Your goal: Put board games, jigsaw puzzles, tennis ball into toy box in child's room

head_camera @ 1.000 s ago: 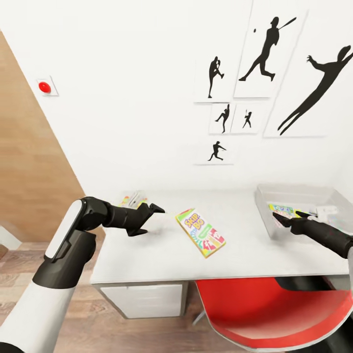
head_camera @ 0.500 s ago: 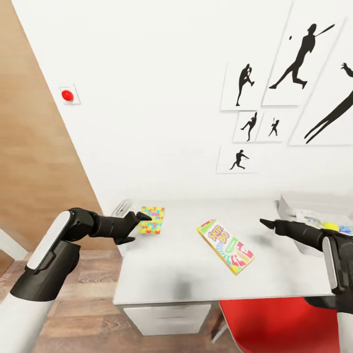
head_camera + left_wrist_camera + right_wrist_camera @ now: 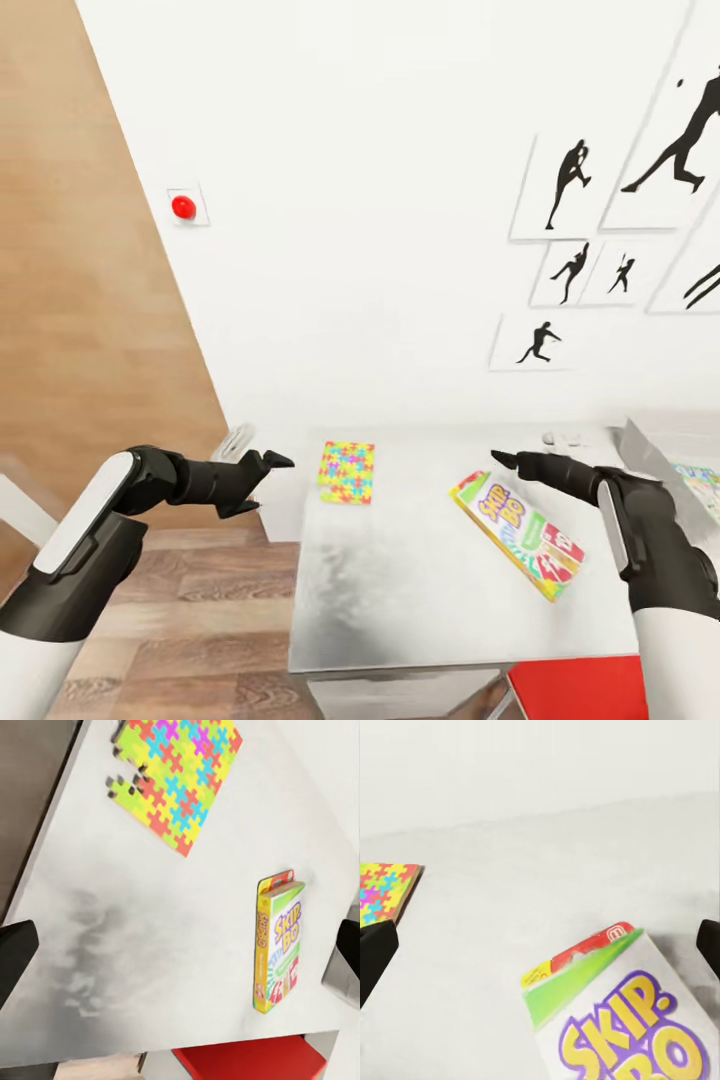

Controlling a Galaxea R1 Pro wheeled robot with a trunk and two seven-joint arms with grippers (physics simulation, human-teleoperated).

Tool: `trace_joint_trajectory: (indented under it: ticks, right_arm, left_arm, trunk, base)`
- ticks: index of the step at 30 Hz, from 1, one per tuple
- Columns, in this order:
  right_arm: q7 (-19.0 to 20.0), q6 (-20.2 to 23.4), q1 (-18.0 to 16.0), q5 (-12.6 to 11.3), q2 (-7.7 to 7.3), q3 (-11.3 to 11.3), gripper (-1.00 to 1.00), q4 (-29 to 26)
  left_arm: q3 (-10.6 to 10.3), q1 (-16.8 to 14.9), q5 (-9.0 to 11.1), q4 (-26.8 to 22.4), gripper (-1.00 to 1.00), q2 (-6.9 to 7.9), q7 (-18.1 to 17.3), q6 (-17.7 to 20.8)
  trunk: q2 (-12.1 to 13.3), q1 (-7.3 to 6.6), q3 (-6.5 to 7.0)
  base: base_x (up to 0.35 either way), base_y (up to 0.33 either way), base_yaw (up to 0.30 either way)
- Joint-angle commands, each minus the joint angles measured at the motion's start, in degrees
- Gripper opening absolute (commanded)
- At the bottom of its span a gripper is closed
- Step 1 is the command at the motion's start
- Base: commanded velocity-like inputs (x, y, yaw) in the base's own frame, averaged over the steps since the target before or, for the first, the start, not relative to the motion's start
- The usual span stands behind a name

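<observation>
A multicolour jigsaw puzzle (image 3: 346, 472) (image 3: 176, 780) lies flat at the table's (image 3: 400, 590) far left corner. The SKIP-BO board game (image 3: 520, 535) (image 3: 279, 941) (image 3: 622, 1027) lies flat near the middle of the table. At the right edge stands the grey toy box (image 3: 650, 445), with a colourful flat item (image 3: 700, 478) inside. My left gripper (image 3: 265, 485) (image 3: 180, 952) is open and empty, just off the table's left edge. My right gripper (image 3: 510, 462) (image 3: 540, 945) is open and empty, above the far end of the SKIP-BO box.
A red chair seat (image 3: 575, 690) (image 3: 247, 1057) sits under the table's front edge. A wood-panelled wall (image 3: 80, 300) rises at the left, and a red button (image 3: 183, 207) is on the white wall. Baseball silhouette pictures (image 3: 570, 185) hang above the table.
The camera has swung left, sliding table and pictures right. Relative to the table, my right gripper went from the toy box to over the SKIP-BO box; my left gripper passed its left edge.
</observation>
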Motion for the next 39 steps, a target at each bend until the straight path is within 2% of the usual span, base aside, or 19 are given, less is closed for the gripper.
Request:
trace_joint_trajectory:
  ticks: [1,4,8,10,11,12,13,14,18,22,23,27,29,30,31,33,34,36,39]
  right_arm:
    - [0.4,-0.7,-0.1,0.4,0.36,0.4,1.0,0.9]
    - [-1.3,-1.8,-0.4,0.8,1.77,4.1,1.0,2.5]
    - [-2.8,0.4,-0.5,1.0,2.34,6.4,1.0,3.1]
    - [-3.3,2.3,-0.8,1.0,2.52,7.1,1.0,3.7]
    - [-3.5,3.0,-5.7,1.0,2.6,7.4,1.0,12.5]
    - [-3.5,2.9,-6.7,1.0,2.59,7.4,1.0,14.5]
    - [-3.5,2.7,-8.7,1.0,2.54,7.4,1.0,18.5]
    - [-3.5,0.0,-13.1,0.5,2.62,7.2,1.0,27.3]
    - [-3.3,-0.4,-13.4,0.2,2.63,7.2,1.0,27.8]
    - [-3.1,-0.7,-13.4,0.3,2.68,7.5,1.0,28.0]
    - [-3.1,-0.8,-13.4,0.5,2.74,7.6,1.0,28.1]
    - [-3.2,-0.7,-13.6,0.4,2.96,7.6,1.0,29.3]
    - [-3.3,-0.7,-14.5,0.3,3.21,7.5,1.0,31.5]
    - [-3.3,-0.7,-14.7,0.3,3.43,7.5,1.0,31.9]
    - [-3.3,-0.7,-15.0,0.2,4.12,7.4,1.0,32.8]
    - [-3.3,-0.7,-15.3,0.2,4.95,7.4,1.0,33.5]
    - [-3.4,-0.7,-15.5,0.2,6.11,7.4,1.0,34.1]
    - [-3.9,-0.7,-15.8,0.2,8.06,7.3,1.0,35.0]
    - [-5.2,-0.7,-15.8,0.2,10.35,7.2,1.0,35.8]
  left_arm:
    - [0.0,0.2,0.1,0.0,1.0,0.15,0.3,0.2]
    - [0.0,0.9,-0.1,0.1,1.0,0.39,-0.5,0.1]
    - [0.0,1.8,-0.4,0.2,1.0,1.05,-1.4,0.1]
    - [0.0,2.8,-1.5,1.3,1.0,1.37,-1.7,0.0]
    - [-0.1,3.6,-3.2,8.4,1.0,1.48,-6.4,0.1]
    - [-0.2,3.6,-3.5,9.8,1.0,1.43,-7.8,0.1]
    - [-0.3,3.5,-4.8,13.0,1.0,1.28,-11.0,0.1]
    - [-0.4,3.3,-19.5,28.0,1.0,-0.12,-31.1,-0.1]
    - [-0.3,3.5,-21.5,29.5,1.0,0.05,-35.1,-0.1]
    - [-0.4,3.2,-22.2,37.6,1.0,0.36,-38.5,-0.1]
    - [-0.5,2.9,-23.1,40.3,1.0,0.36,-42.9,-0.1]
    - [-0.6,2.9,-27.9,43.3,1.0,-0.02,-48.7,-0.1]
    - [-0.5,3.0,-34.0,44.9,1.0,-0.15,-56.5,-0.4]
    - [-0.6,3.0,-35.2,45.1,1.0,-0.15,-58.1,-0.7]
    - [-0.7,3.2,-37.8,45.4,1.0,-0.17,-61.2,-1.9]
    - [-0.9,3.3,-40.1,45.7,1.0,-0.25,-63.6,-3.1]
    - [-1.0,3.8,-41.7,45.8,1.0,-0.43,-65.4,-4.1]
    - [-0.9,4.4,-42.8,46.0,1.0,-0.73,-66.9,-5.0]
    - [-0.4,5.0,-42.8,46.0,1.0,-1.35,-67.5,-5.3]
  trunk:
    - [-0.1,0.05,-0.11]
    - [-0.1,0.05,-0.04]
    - [-0.1,0.05,0.23]
    - [-0.1,0.05,0.4]
    - [-0.1,0.05,0.49]
    - [-0.1,0.05,0.58]
    - [-0.1,0.05,0.68]
    - [-0.1,0.05,0.77]
    - [-0.1,0.05,1.14]
    - [-0.1,0.05,1.52]
    - [-0.1,0.05,1.61]
    - [-0.1,0.05,1.98]
    - [-0.1,0.05,2.17]
    - [-0.1,0.05,2.26]
    - [-0.1,0.05,2.36]
    - [-0.1,0.05,2.54]
    - [-0.1,0.05,2.64]
    - [-0.1,0.05,2.79]
    - [-0.1,0.05,2.9]
  base:
    - [0.182,0.331,0.0]
    - [0.182,0.331,0.0]
    - [0.182,0.33,0.0]
    - [0.122,0.21,0.0]
    - [0.02,0.034,0.0]
    - [0.016,0.028,0.0]
    - [0.01,0.018,0.0]
    - [0.001,0.001,0.0]
    - [0.0,0.0,0.0]
    - [0.0,0.0,0.0]
    - [0.0,0.0,0.0]
    - [0.0,0.0,0.0]
    - [0.0,0.0,0.0]
    - [0.0,0.0,0.0]
    - [0.0,0.0,0.0]
    - [0.0,0.0,0.0]
    - [0.0,0.0,0.0]
    - [0.0,0.0,0.0]
    - [0.0,0.0,0.0]
